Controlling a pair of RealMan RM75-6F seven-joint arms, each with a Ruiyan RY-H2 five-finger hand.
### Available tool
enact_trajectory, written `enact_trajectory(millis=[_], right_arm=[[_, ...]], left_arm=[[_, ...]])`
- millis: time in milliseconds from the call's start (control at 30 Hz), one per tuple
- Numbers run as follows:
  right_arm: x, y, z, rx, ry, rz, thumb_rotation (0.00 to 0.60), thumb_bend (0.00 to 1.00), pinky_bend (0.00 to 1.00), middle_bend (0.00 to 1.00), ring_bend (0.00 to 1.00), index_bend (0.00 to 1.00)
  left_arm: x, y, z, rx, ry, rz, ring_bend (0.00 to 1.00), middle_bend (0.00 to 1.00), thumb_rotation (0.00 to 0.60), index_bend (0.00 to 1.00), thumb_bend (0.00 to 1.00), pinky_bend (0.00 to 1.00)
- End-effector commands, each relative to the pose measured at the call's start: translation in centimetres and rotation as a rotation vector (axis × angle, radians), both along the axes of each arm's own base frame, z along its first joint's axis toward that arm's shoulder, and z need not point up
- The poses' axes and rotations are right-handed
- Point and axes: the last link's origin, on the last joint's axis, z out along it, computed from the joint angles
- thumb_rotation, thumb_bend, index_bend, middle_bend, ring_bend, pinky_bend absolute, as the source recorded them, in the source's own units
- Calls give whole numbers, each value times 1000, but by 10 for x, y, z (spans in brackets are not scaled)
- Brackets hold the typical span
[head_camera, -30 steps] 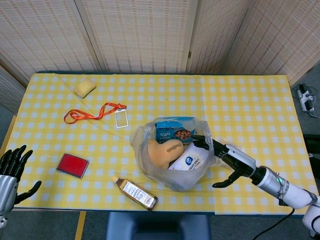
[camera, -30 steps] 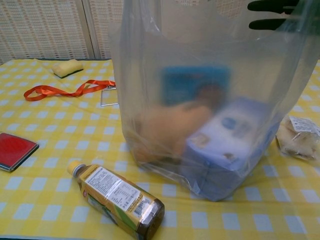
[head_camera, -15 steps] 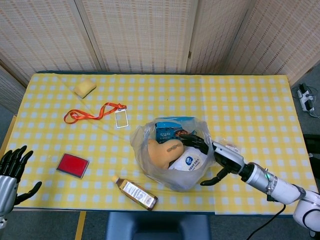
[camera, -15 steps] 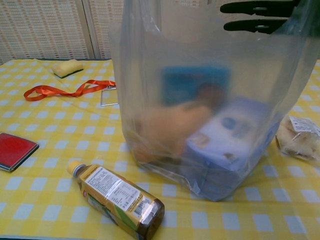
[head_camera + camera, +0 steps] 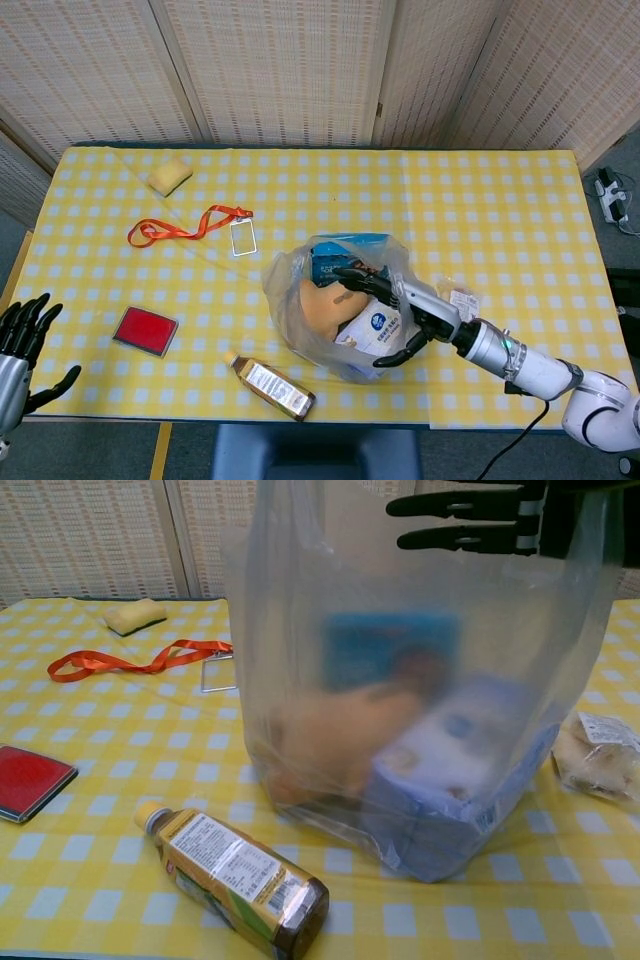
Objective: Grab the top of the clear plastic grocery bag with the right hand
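— What is seen behind the surface (image 5: pixel 480 200)?
— Woven beige panels (image 5: pixel 280 70) are set along the back, divided by pale posts.
— And the surface?
— It is covered in yellow-and-white check; grey floor (image 5: pixel 625 160) is glimpsed at right.

The bag (image 5: pixel 340 315) stands on the table (image 5: pixel 500 200). The bottle (image 5: pixel 270 385) lies before it, the pad (image 5: pixel 145 330) far to its left, the lanyard (image 5: pixel 190 225) and sponge (image 5: pixel 170 176) behind that, a packet (image 5: pixel 600 755) to its right.
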Motion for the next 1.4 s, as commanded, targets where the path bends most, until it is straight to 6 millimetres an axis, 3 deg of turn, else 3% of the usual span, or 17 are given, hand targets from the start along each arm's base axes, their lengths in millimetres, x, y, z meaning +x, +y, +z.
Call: enact_trajectory(millis=[33, 1400], right_arm=[[5, 0, -3, 2, 1, 6, 600, 0, 0, 0, 0, 0], [62, -19, -36, 19, -30, 72, 599, 0, 0, 0, 0, 0]], left_arm=[[0, -1, 0, -1, -1, -2, 0, 0, 600, 0, 273, 0], [-3, -6, 7, -2, -28, -12, 0, 0, 600, 0, 273, 0]])
